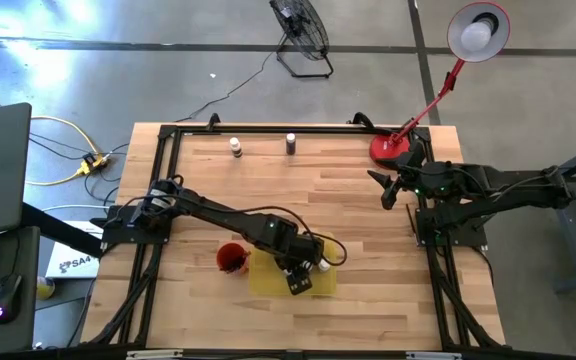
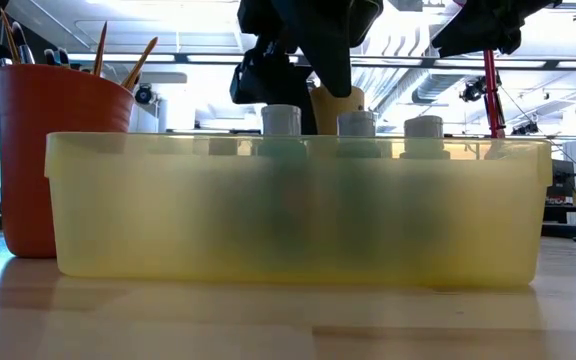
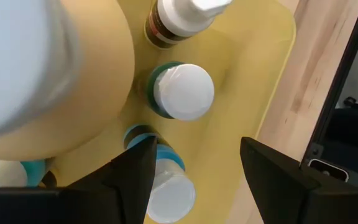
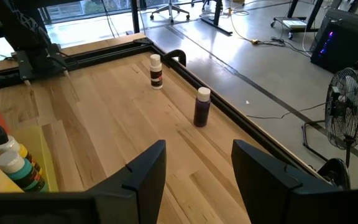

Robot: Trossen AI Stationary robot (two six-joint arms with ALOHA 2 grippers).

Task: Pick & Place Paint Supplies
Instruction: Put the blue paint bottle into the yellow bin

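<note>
On the pale wooden table [image 1: 368,200], the translucent yellow plastic tray [image 1: 268,280] holds most of the small pale-capped paint bottles, and the left gripper [image 1: 298,280] hovers spread over them, apparently holding nothing. Two upright bottles, a white one [image 4: 156,71] with a black label and a dark one [image 4: 201,107], stand by the far edge. They are well apart from the tray and the empty, spread right gripper [image 1: 390,190], ahead of its fingers.

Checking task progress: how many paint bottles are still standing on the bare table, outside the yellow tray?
2: a white bottle with a black label and a dark bottle, upright and apart near the table's far edge. None looks hidden.
</note>
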